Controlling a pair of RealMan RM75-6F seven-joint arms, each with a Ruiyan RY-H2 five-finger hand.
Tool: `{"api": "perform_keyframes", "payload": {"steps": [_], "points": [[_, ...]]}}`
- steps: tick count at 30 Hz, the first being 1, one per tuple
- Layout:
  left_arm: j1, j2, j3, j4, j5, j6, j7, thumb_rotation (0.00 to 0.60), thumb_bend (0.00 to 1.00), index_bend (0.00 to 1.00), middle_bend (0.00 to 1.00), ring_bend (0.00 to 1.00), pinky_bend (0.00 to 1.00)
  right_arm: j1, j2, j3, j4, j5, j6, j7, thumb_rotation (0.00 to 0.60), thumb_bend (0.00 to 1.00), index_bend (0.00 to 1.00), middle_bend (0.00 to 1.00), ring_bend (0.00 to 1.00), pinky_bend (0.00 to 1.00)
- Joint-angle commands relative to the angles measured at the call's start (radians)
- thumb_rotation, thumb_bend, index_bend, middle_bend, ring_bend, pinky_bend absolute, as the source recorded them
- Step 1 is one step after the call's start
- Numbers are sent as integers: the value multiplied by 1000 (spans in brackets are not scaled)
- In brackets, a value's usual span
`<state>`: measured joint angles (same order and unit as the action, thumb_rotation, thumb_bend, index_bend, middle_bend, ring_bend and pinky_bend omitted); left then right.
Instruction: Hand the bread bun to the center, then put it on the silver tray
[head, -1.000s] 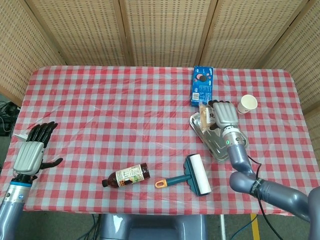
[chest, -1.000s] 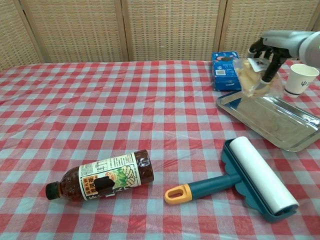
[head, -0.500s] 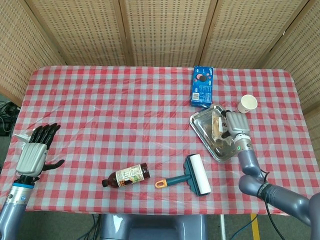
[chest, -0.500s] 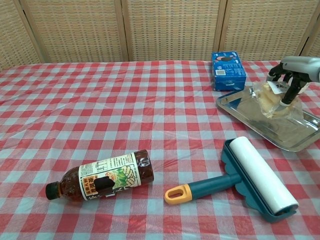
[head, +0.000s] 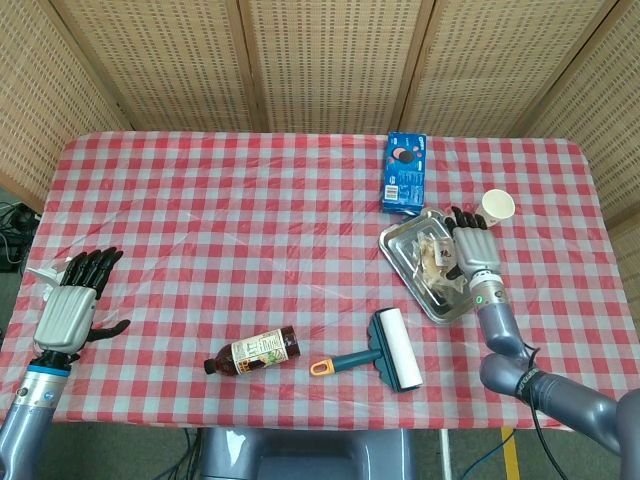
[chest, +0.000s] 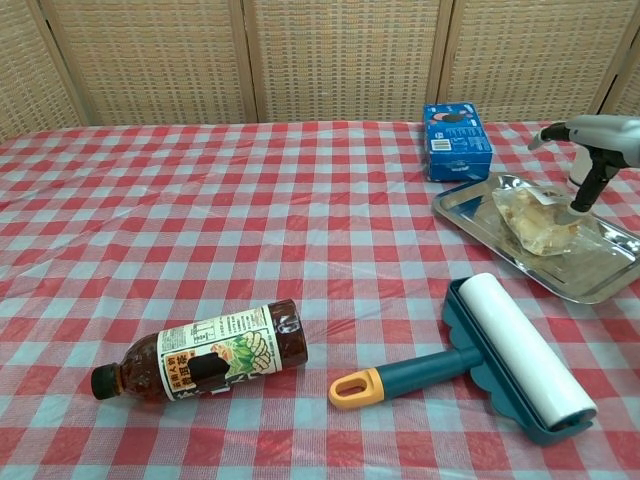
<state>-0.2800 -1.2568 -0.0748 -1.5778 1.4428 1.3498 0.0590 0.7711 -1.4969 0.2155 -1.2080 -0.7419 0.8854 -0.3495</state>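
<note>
Chest view: bread bun (chest: 537, 218), in a clear wrapper, lies inside the silver tray (chest: 470, 216), toward the tray's far end. Status: placement looks complete; the only remaining item, by my judgement, is for the right hand to draw clear of the tray. Right hand (chest: 590, 155): hovers over the tray's right side, just beside the bun, fingers spread and pointing away from the body, one dark fingertip reaching down near the wrapper; whether it touches cannot be told. It holds nothing. In the head view the right hand (head: 470, 246) sits palm-down over the tray's right edge, forearm running back toward the robot. Left hand (head: 71, 302): well apart from the tray, at the table's left edge, fingers apart, holding nothing.
</note>
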Motion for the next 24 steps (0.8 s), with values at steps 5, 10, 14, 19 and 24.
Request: {"api": "perform_keyframes", "payload": {"steps": [5, 10, 14, 19, 24], "points": [[0, -2, -4, 3, -5, -1, 2, 600, 138, 0, 0, 0, 0, -37, 59, 7, -74, -19, 67, -8, 600, 97, 105, 0, 0, 0], [-1, -8, -4, 10, -15, -9, 13, 600, 138, 0, 0, 0, 0, -113, 110, -29, -140, -126, 194, 9, 600, 97, 72, 0, 0, 0], [-3, -15, -4, 15, -18, -14, 28, 600, 138, 0, 0, 0, 0, -192, 137, -64, -178, -205, 302, 50, 600, 96, 45, 0, 0, 0], [-4, -33, -7, 30, -22, -12, 42, 600, 138, 0, 0, 0, 0, -300, 162, -94, -205, -297, 427, 152, 600, 95, 29, 0, 0, 0], [-6, -45, -5, 46, -22, -18, 30, 600, 138, 0, 0, 0, 0, -390, 156, -128, -179, -406, 539, 257, 600, 93, 9, 0, 0, 0]]}}
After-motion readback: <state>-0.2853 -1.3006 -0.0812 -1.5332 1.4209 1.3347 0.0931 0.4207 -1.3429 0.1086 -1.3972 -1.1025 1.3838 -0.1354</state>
